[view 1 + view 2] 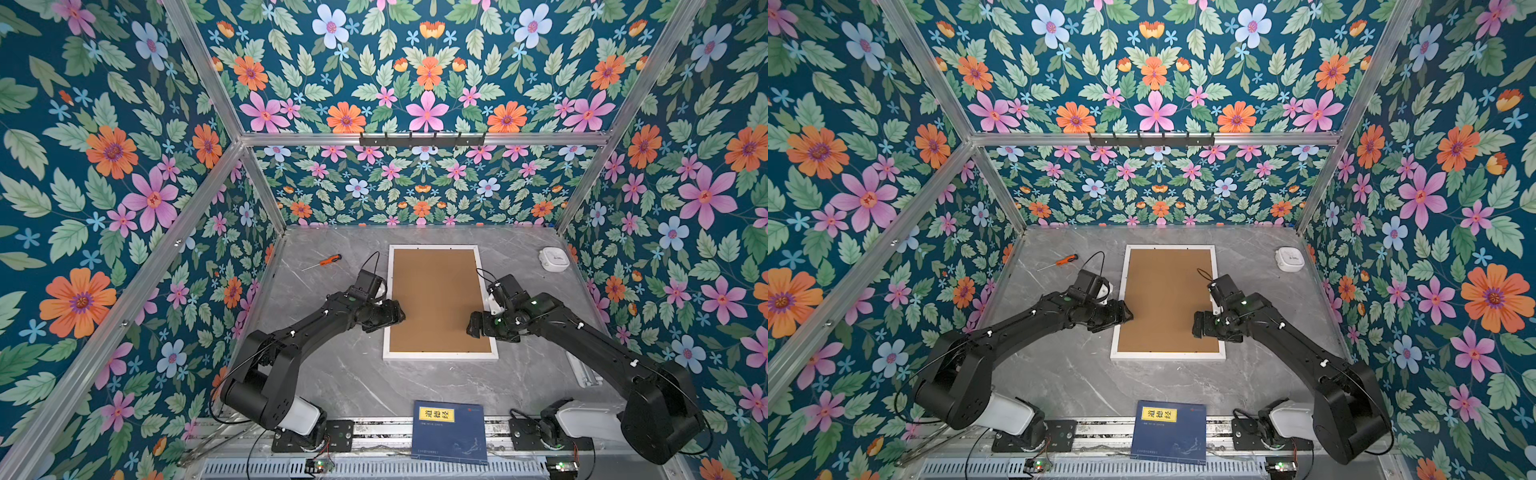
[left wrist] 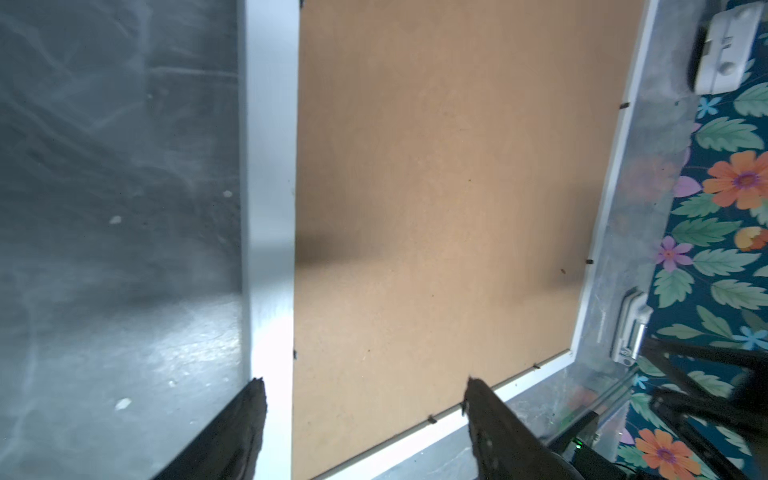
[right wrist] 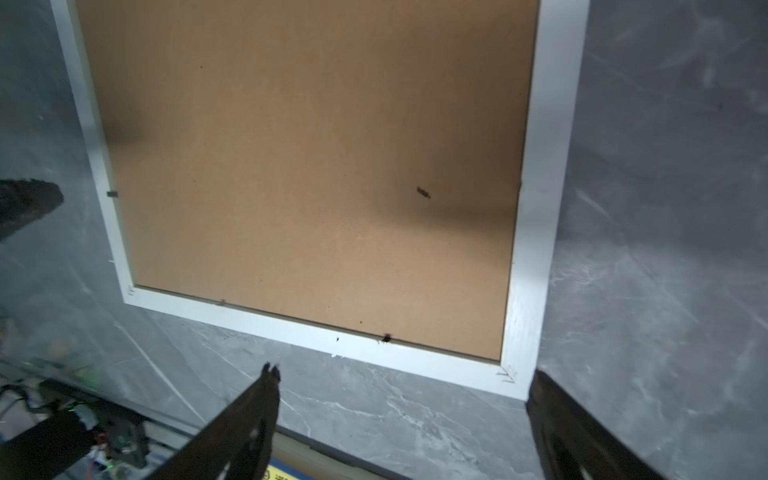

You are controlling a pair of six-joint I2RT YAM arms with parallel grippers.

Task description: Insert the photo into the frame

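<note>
The frame [image 1: 440,355] lies flat before me on the grey table [image 1: 353,374], back side up. In both top views it sits mid-surface, a little toward twelve o'clock. It is a large white rectangle with narrow rails. Its long sides run from twelve to six o'clock, and its short rails close it at those two ends. A plain brown board [image 1: 438,299] fills its opening from edge to edge. My wrist views show small dark tabs [image 3: 111,193] along the rails' inner edge.
</note>
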